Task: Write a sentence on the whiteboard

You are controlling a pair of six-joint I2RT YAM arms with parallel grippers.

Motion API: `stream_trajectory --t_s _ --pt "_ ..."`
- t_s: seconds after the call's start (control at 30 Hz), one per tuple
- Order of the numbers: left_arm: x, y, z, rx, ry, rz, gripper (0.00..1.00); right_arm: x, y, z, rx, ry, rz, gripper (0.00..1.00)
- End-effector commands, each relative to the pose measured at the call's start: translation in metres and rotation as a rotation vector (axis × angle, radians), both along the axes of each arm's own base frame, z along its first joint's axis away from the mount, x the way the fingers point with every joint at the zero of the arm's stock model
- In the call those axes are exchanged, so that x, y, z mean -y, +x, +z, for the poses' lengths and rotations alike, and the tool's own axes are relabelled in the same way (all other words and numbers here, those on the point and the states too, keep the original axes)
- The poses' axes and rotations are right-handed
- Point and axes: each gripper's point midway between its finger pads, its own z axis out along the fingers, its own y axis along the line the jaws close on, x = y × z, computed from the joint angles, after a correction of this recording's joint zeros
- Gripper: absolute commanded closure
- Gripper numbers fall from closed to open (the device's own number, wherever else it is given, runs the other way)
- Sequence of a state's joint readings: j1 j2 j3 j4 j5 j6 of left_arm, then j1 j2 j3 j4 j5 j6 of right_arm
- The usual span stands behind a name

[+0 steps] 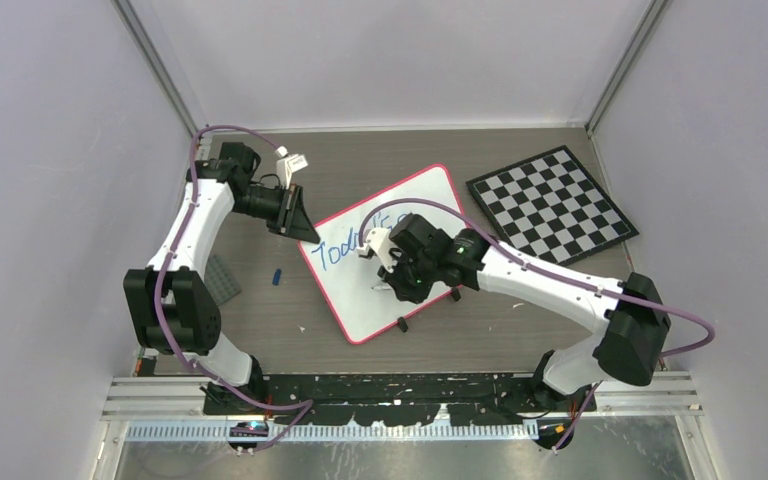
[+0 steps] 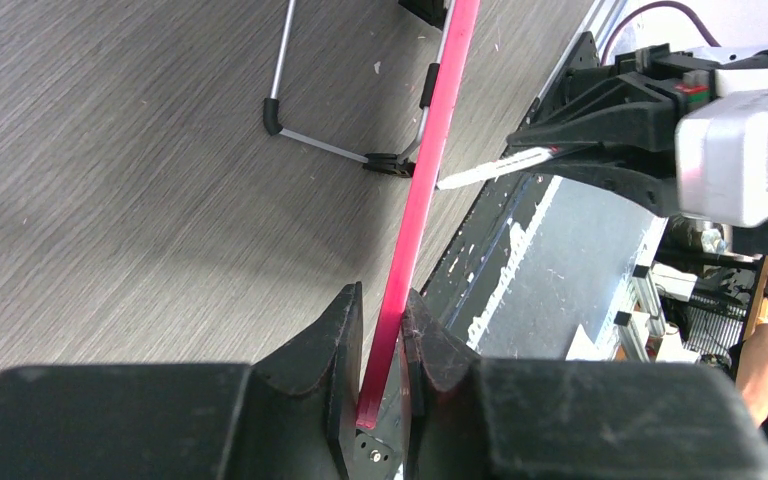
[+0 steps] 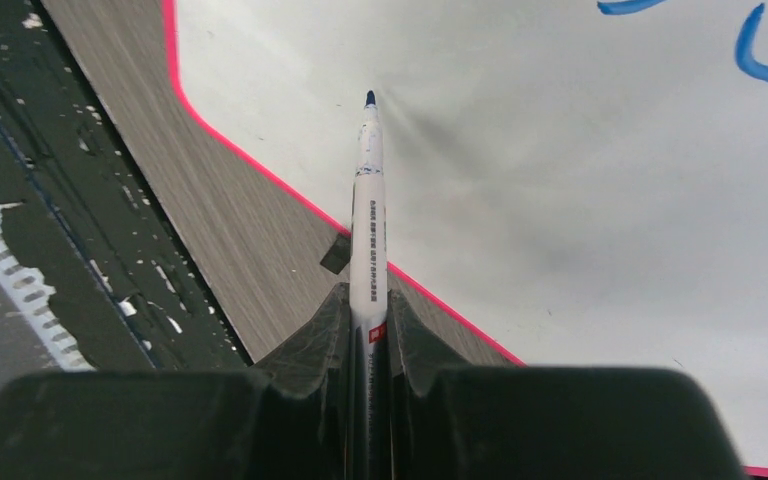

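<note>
Nearest to me, the right gripper [image 3: 368,300] is clenched on a slim white marker pen with a dark blue tip [image 3: 368,200]. The tip hangs over the bare lower half of the large white board with rounded corners and a thin pink-red frame [image 1: 355,305]. If the tip touches the surface, I cannot tell.

This whiteboard lies in the middle of the grey wood-grain table [image 1: 260,330], face up, resting on thin wire feet with black clips. Its long axis runs diagonally, from the near left toward the far right. The blue handwritten letters [image 1: 340,250] follow this axis along the far long side.

Farther away, at the left corner of the board, the left gripper [image 2: 382,300] grasps the pink frame edge between its two black fingers.

I judge the board to be light, thin and stiff, with a smooth face. It would slide or turn easily under the pen pressure. The frame edge at a corner is the good place to hold it, away from the writing.

In the far right lies a black-and-white checkerboard plate [image 1: 550,205], well apart from the whiteboard.
</note>
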State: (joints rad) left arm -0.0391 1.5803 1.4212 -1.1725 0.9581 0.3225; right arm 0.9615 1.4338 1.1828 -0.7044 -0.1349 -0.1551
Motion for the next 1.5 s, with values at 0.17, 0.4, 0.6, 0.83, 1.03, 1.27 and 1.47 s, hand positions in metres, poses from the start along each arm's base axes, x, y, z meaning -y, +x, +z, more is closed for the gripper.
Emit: stream_trajectory --t_s 0.17,0.4,0.6,0.83,1.03,1.27,1.47 --pt "-0.002 0.002 -0.003 0.013 0.032 0.007 1.00 -0.010 0.026 0.010 0.083 0.011 -0.074 1.00" --pt "-0.002 0.002 -0.003 0.014 0.033 0.006 1.00 -0.018 0.028 0.012 0.081 0.023 -0.069 1.00" --pt "-0.003 0.002 -0.003 0.015 0.036 0.006 1.00 -0.024 0.022 0.008 0.072 0.016 -0.037 1.00" --pt "-0.003 0.002 -0.003 0.014 0.038 0.006 1.00 -0.023 0.013 -0.004 0.057 -0.022 -0.004 1.00" --pt "-0.003 0.002 -0.003 0.016 0.041 0.005 1.00 -0.014 0.006 -0.013 0.045 -0.058 0.014 1.00" --pt "-0.003 0.003 -0.003 0.014 0.042 0.005 1.00 -0.006 0.000 -0.014 0.040 -0.074 0.029 1.00" --pt "-0.004 0.002 -0.004 0.011 0.045 0.005 1.00 0.001 0.004 -0.012 0.072 -0.102 0.029 1.00"
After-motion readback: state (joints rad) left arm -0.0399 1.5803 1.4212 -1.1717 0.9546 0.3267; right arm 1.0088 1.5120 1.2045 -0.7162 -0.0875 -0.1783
